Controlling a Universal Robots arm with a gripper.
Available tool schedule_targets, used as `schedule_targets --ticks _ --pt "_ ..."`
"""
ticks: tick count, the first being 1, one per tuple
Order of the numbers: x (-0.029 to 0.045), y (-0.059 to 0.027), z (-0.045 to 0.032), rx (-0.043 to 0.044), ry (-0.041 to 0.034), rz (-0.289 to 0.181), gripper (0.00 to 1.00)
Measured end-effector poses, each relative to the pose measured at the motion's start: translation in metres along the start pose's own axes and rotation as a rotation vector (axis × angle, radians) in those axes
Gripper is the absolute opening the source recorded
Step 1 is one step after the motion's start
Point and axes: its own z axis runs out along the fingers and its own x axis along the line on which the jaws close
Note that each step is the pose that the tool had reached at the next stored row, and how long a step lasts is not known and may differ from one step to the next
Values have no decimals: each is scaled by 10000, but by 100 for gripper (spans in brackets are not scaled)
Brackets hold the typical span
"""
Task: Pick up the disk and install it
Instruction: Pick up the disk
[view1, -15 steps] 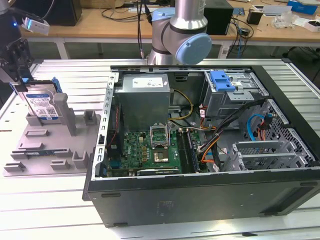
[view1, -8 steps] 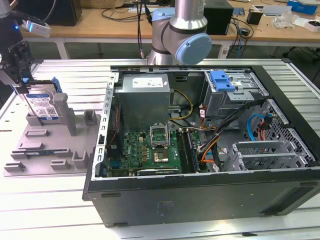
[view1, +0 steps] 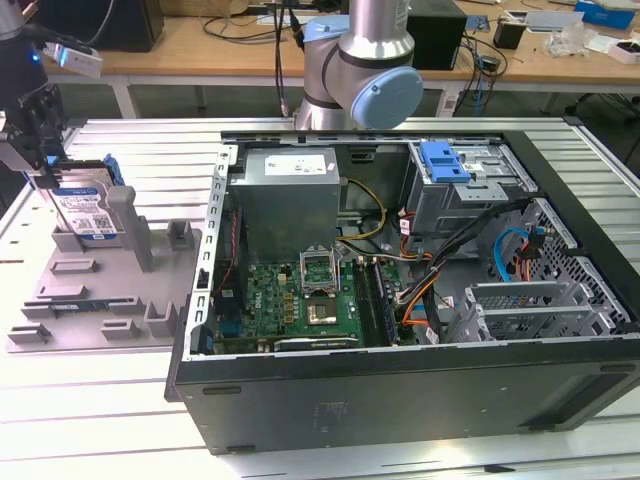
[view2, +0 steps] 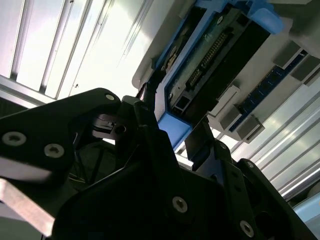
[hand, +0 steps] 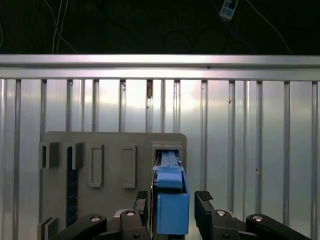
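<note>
The disk (view1: 85, 210), a silver drive with a blue-and-white label in a blue caddy, stands on edge in a slot of the grey holder (view1: 100, 290) at the exterior view's left. My gripper (view1: 45, 165) hangs right over its top edge. In both wrist views the black fingers sit on either side of the blue caddy edge (hand: 170, 175). One finger lies close against it, while the other finger (hand: 204, 200) stands a small gap away. The gripper (hand: 172, 197) is open around the disk (view2: 210, 50).
The open computer case (view1: 400, 380) lies on the ribbed metal table (view1: 150, 140), to the right of the holder. Inside, at the back right, a metal drive cage (view1: 480, 190) carries a blue bracket (view1: 445, 160). A memory stick (hand: 71, 185) sits in another holder slot.
</note>
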Motion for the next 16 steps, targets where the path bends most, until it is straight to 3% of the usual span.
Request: schedule_targets --ticks 16 --pt "-3 13 63 2 1 0 48"
